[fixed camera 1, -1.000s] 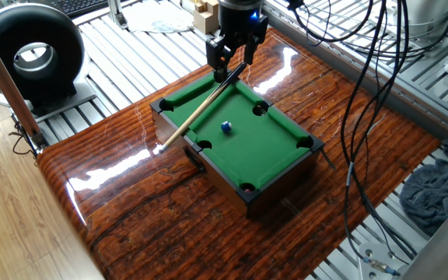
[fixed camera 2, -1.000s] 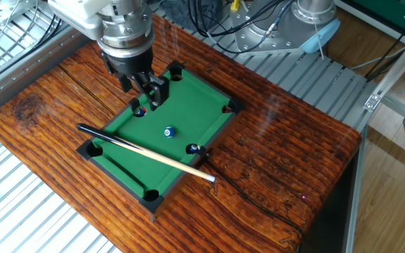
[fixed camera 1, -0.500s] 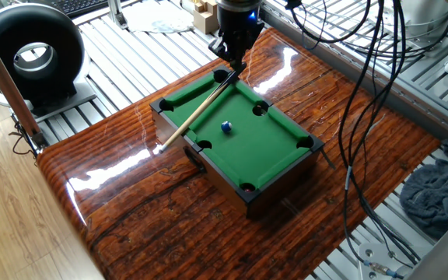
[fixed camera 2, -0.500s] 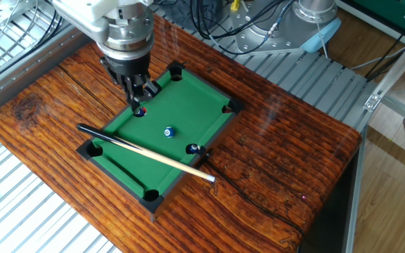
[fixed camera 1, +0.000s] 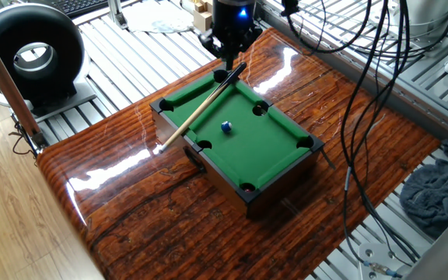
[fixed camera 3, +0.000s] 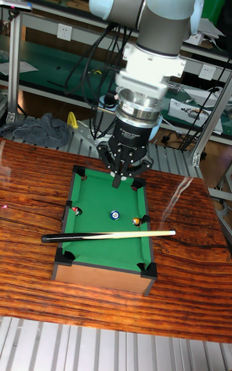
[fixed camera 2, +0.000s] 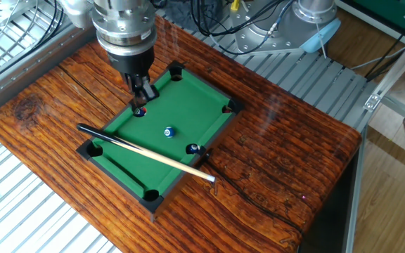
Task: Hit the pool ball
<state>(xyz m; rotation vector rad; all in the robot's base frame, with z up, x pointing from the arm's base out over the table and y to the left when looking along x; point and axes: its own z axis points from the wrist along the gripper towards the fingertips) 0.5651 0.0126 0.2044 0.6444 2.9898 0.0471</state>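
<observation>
Pincer [fixed camera 2: 144, 95], fingers pressed together and empty, hovers over the mini pool table's [fixed camera 2: 209, 138] felt; the pool ball [fixed camera 2: 168, 132], light, hard and free-rolling mid-felt, likely wants a nudge, not a grasp.

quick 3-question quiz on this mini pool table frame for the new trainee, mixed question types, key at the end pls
1. True or false: the cue stick is held in the gripper.
2. Where is the pool ball? A) in a corner pocket B) on the open green felt C) on the wooden table
3. Fill in: the gripper's fingers are ____ (open/shut).

Key:
1. False. The cue lies across the mini pool table, with its pale end sticking out past the rim, and the gripper is above the felt, apart from it.
2. B, near the middle of the felt.
3. Shut, with nothing between them.
</observation>
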